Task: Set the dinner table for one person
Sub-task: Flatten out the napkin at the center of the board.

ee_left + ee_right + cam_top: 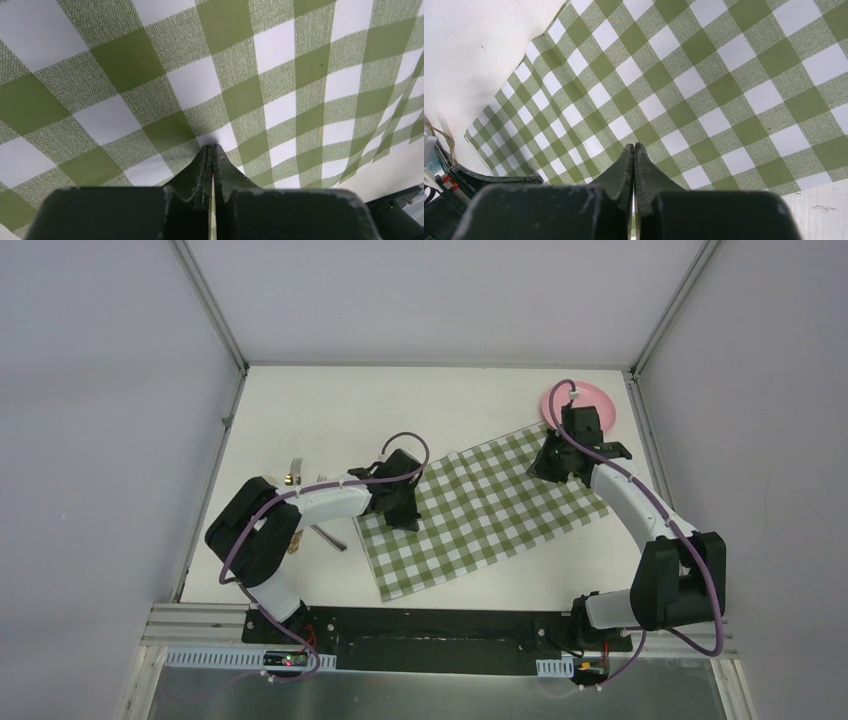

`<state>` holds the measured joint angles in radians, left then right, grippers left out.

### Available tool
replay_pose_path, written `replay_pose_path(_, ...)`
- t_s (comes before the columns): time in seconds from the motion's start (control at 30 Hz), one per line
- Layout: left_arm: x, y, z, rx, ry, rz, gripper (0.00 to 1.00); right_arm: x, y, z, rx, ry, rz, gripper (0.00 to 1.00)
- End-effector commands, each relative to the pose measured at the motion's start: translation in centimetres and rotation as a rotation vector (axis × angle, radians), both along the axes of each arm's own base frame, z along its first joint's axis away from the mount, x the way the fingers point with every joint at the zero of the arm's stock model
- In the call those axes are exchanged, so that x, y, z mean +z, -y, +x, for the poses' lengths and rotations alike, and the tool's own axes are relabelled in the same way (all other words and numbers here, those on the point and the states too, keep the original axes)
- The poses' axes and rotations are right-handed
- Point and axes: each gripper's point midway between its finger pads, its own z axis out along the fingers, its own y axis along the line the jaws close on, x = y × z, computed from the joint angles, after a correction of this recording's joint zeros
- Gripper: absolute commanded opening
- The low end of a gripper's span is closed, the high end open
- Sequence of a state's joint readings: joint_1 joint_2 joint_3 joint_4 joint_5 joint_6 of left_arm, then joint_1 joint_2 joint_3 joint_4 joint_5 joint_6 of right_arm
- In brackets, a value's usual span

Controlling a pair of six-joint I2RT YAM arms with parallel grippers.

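The white dinner table [330, 410] carries a green-and-white checked cloth [480, 510], laid at a slant across its middle. My left gripper [403, 512] is at the cloth's left edge. In the left wrist view the left gripper [213, 146] is shut, and the cloth [150, 75] puckers into its tips. My right gripper [556, 462] is over the right part of the cloth. In the right wrist view the right gripper [634, 145] is shut, and the cloth [704, 90] lies flat below its tips.
A pink plate [590, 400] sits at the far right corner, partly behind the right wrist. Two forks [296, 474] and other cutlery [330, 537] lie left of the cloth, partly under the left arm. Aluminium rails edge the table.
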<state>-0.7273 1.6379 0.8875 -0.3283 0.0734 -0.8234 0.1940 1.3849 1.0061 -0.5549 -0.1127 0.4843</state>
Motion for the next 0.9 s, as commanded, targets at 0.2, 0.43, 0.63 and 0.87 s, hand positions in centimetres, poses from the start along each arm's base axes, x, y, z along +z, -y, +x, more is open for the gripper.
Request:
replay_pose_path(0.2,-3.1,-6.2,-0.5,0.146,-0.076,0.352,0.00,2.2,-0.1,0.3,0.022,0.066,-0.004,0.00)
replay_pose_path(0.43,-1.8,-9.4,-0.9,0.233,-0.062,0.469,0.00,1.6,-0.2,0.1,0.020,0.053,0.007,0.00)
replay_pose_path(0.63,-1.5,-11.3,-1.2,0.283,-0.064,0.534,0.00,1.7,-0.3,0.1,0.019,0.057,0.013,0.00)
replay_pose_path(0.87,-2.4,-11.6,-1.1,0.293,-0.089,0.564,0.00,1.6,-0.3,-0.1,0.020,0.055,0.013,0.00)
